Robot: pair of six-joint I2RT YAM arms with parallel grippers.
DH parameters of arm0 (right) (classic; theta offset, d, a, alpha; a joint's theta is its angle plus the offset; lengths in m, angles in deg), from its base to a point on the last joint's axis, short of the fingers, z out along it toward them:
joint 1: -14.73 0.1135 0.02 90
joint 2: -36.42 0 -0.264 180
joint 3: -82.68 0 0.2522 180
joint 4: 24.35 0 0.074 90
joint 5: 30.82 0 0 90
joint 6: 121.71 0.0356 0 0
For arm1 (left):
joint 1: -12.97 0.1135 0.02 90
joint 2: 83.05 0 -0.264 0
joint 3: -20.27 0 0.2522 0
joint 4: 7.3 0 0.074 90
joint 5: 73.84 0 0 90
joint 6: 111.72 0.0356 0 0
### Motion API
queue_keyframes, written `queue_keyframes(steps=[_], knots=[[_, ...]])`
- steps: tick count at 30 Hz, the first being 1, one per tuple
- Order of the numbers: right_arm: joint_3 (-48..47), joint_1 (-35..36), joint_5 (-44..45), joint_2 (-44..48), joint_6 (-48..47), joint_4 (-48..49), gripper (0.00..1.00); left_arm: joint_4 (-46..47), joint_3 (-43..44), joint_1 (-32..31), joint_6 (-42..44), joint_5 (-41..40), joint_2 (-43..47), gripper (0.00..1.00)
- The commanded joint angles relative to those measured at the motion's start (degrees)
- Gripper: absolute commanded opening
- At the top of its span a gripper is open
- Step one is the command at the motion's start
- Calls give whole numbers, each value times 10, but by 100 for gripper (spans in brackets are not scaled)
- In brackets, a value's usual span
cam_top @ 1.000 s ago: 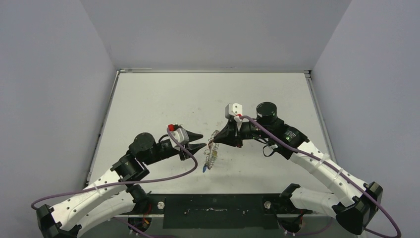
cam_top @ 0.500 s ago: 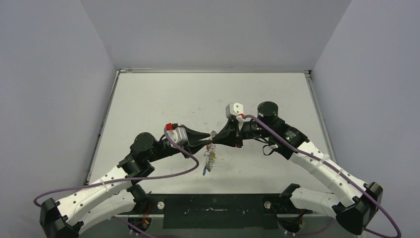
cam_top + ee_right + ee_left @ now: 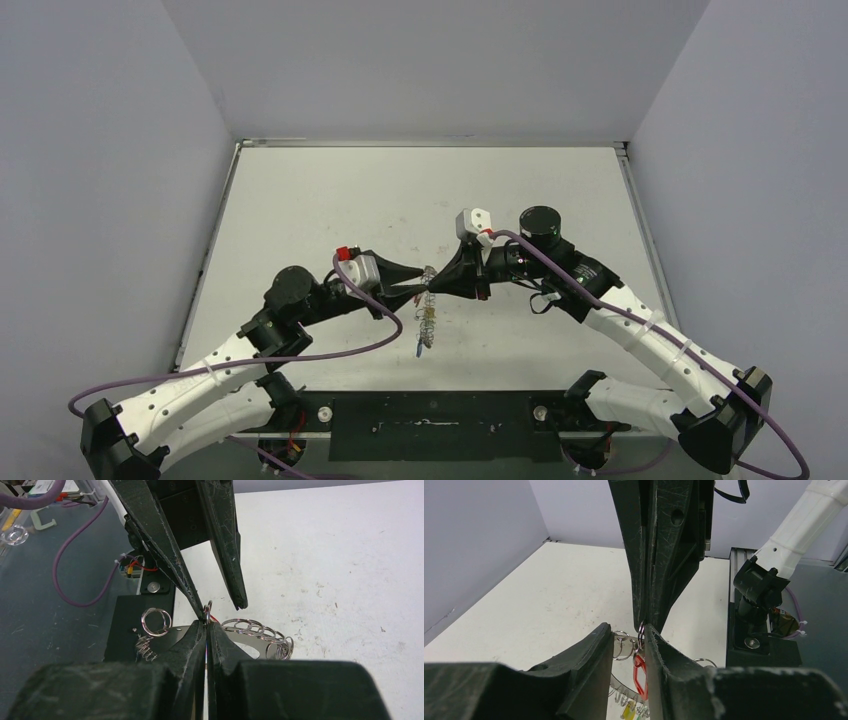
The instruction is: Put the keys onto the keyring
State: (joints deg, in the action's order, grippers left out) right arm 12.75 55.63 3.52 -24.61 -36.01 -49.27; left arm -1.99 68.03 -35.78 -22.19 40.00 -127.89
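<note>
right gripper pinched tight on a keyring loop, keyring dangling over the bench, left gripper narrowly parted around red-tag key

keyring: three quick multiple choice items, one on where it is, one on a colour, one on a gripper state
1. Where is the keyring?
A. in a box
B. at the right gripper's tips
C. lying by the back wall

2. What colour is the tag between the left fingers?
A. white
B. black
C. red

3. How is the right gripper?
A. shut on the keyring
B. wide open
C. out of view

Answers:
1 B, the top view shows it hanging from those tips.
2 C, the left wrist view shows a red tag in the gap.
3 A, the right wrist view shows its fingers pressed together on the keyring's edge.
</note>
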Motion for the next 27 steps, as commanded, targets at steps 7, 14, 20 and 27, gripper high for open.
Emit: queue_keyframes(steps=[7, 14, 20, 27], knots=[[-4, -1, -5, 15, 4, 81, 0, 3, -11, -3, -12, 32, 16, 10], [-4, -1, -6, 14, 6, 83, 0, -6, -12, -3, -7, 22, 26, 22], [-3, -1, -6, 13, 6, 82, 0, 13, 8, -3, -11, 40, -5, 16], [-2, -1, -4, 12, 2, 76, 0, 23, 24, -2, -12, 38, -16, 14]])
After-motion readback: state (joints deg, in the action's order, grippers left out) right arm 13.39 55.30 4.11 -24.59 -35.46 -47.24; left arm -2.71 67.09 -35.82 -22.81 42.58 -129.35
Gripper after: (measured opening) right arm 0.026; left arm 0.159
